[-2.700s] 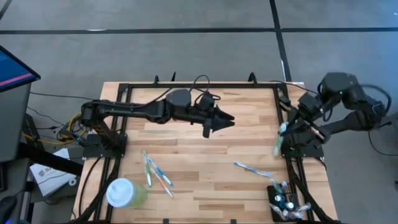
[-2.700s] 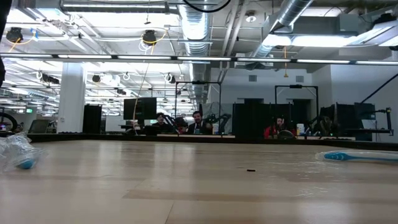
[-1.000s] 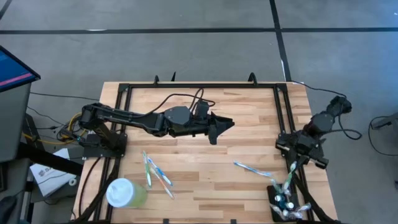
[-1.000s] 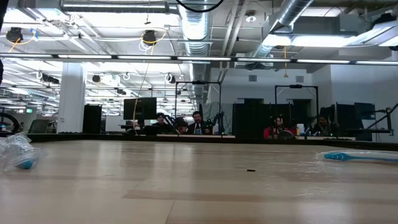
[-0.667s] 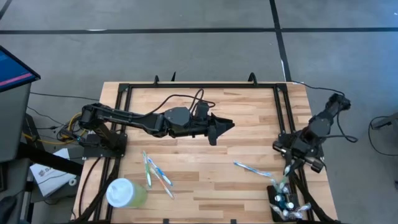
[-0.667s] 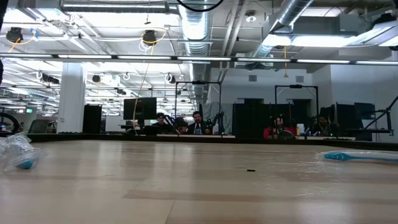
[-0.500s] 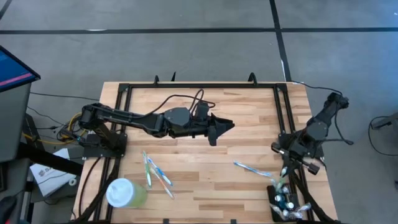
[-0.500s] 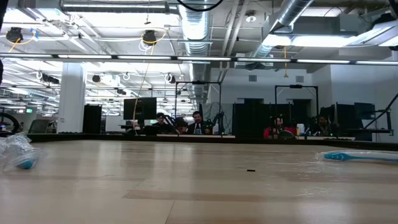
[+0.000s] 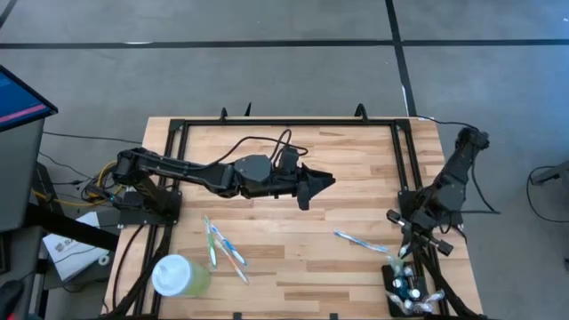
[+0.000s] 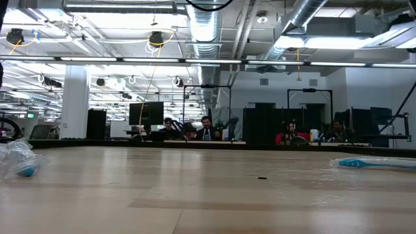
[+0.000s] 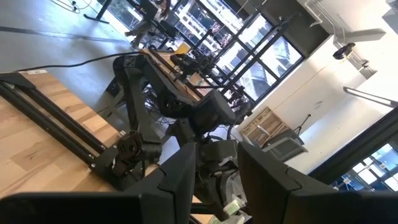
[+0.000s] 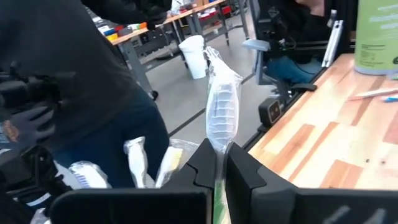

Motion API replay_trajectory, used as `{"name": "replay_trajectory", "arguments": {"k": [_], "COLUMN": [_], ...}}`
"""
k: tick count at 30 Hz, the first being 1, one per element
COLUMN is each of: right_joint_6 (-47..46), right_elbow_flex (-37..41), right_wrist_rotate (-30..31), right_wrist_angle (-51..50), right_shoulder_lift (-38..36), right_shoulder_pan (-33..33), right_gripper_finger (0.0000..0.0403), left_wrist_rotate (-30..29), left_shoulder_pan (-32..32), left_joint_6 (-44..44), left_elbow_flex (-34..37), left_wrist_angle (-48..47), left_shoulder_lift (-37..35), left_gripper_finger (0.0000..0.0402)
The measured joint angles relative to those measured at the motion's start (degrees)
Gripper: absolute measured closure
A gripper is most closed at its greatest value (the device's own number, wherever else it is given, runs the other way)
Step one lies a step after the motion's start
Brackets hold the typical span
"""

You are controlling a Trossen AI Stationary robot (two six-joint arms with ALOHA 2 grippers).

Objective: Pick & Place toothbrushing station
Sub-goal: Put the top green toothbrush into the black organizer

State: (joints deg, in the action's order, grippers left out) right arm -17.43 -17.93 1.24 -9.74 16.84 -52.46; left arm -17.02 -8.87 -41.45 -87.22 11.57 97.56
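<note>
The toothbrushing station (image 9: 405, 290), a small black holder with several wrapped toothbrushes standing in it, sits at the table's near right corner. Just beyond it my right gripper (image 9: 407, 249) is shut on a toothbrush in a clear wrapper (image 12: 222, 106), whose free end points toward the station. My left gripper (image 9: 320, 185) hovers over the middle of the table, level and open, with nothing between its fingers (image 11: 186, 180). My right gripper pinches the wrapped toothbrush between its two fingers, on the stretch just below the bristle head (image 12: 219, 148). The head and the wrapper's end stick out past the fingertips. The brush is lifted clear of the table, slanting toward the near edge above the station.
One wrapped toothbrush (image 9: 360, 240) lies on the wood left of the station; several more (image 9: 222, 245) lie near left. A pale green cup with a white lid (image 9: 178, 276) stands at the near left corner. A black frame (image 9: 400, 169) runs round the table.
My right arm has swung round at the table's right edge and sunk a long way. It has carried the wrapped toothbrush toward the near edge, closer to the station. The gripper has stayed shut on the brush.
</note>
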Motion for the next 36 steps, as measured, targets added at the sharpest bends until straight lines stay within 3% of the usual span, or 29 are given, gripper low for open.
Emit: {"name": "replay_trajectory", "arguments": {"k": [15,36], "right_joint_6": [-2.3,-9.0], "right_elbow_flex": [0.5,0.5], "right_wrist_rotate": [14.5,28.1], "right_wrist_angle": [-1.1,-1.8], "right_shoulder_lift": [0.9,11.8], "right_shoulder_pan": [-9.4,-21.2], "right_gripper_finger": [0.0394,0.0391], "left_wrist_rotate": [0.0,0.3], "left_shoulder_pan": [-0.1,-0.1], "left_joint_6": [0.0,0.4], "left_elbow_flex": [0.0,0.0], "left_wrist_angle": [0.0,0.0], "left_shoulder_lift": [0.0,0.0], "left_gripper_finger": [0.0286,0.0286]}}
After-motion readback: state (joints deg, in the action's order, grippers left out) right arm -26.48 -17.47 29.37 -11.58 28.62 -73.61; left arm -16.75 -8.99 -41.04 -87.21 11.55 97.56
